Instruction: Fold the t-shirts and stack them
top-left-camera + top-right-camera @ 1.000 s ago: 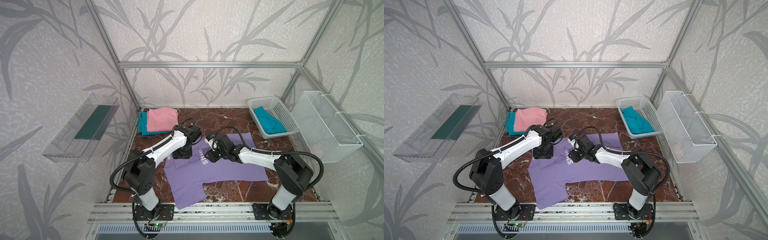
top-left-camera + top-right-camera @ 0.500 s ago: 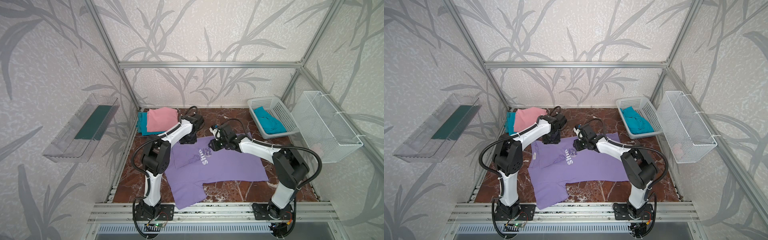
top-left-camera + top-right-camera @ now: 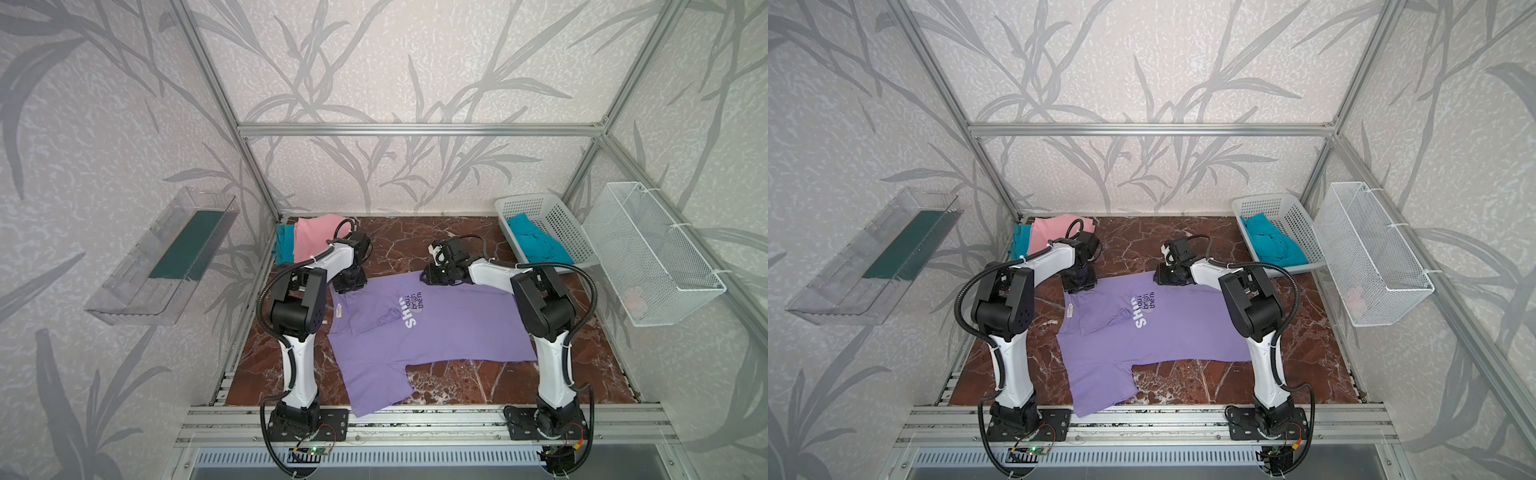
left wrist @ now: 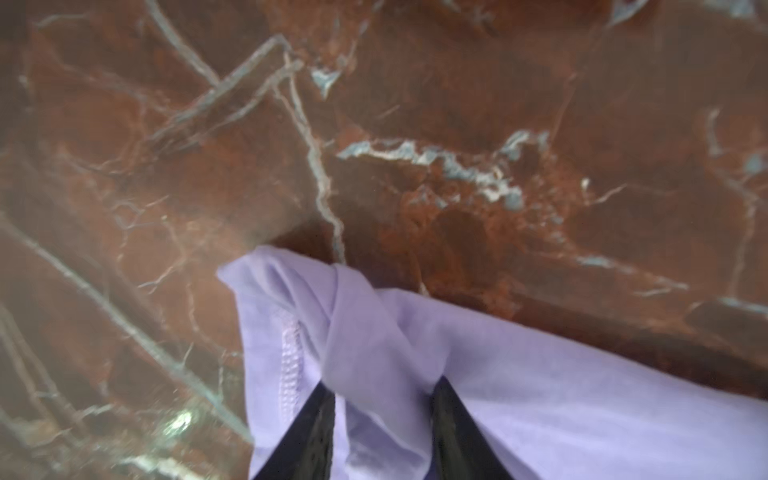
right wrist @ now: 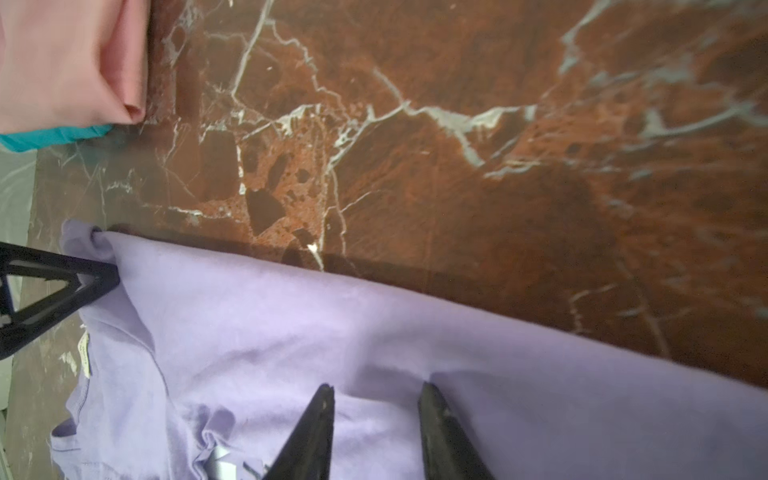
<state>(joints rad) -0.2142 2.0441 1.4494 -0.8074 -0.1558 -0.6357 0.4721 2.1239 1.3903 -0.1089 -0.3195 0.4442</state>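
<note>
The lavender t-shirt [image 3: 436, 328] [image 3: 1175, 332] lies spread on the marble table, white print up, one sleeve reaching the front edge. Both grippers sit at its far edge. My left gripper [image 3: 348, 284] [image 4: 382, 390] is part open around a bunched fold at the far left corner. My right gripper [image 3: 430, 276] [image 5: 376, 388] is part open over the same edge further right, and the cloth runs between them. A folded pink t-shirt [image 3: 316, 237] [image 5: 62, 62] rests on a teal one [image 3: 283, 245] at the back left. Another teal t-shirt [image 3: 536, 245] lies in the basket.
The white perforated basket [image 3: 523, 203] stands at the back right corner. A white wire basket [image 3: 648, 257] hangs on the right wall and a clear tray [image 3: 166, 257] on the left wall. Bare marble [image 3: 399, 237] shows beyond the shirt's far edge.
Both grippers have moved from the middle of the lavender shirt out to its far edge. More of the white print now shows.
</note>
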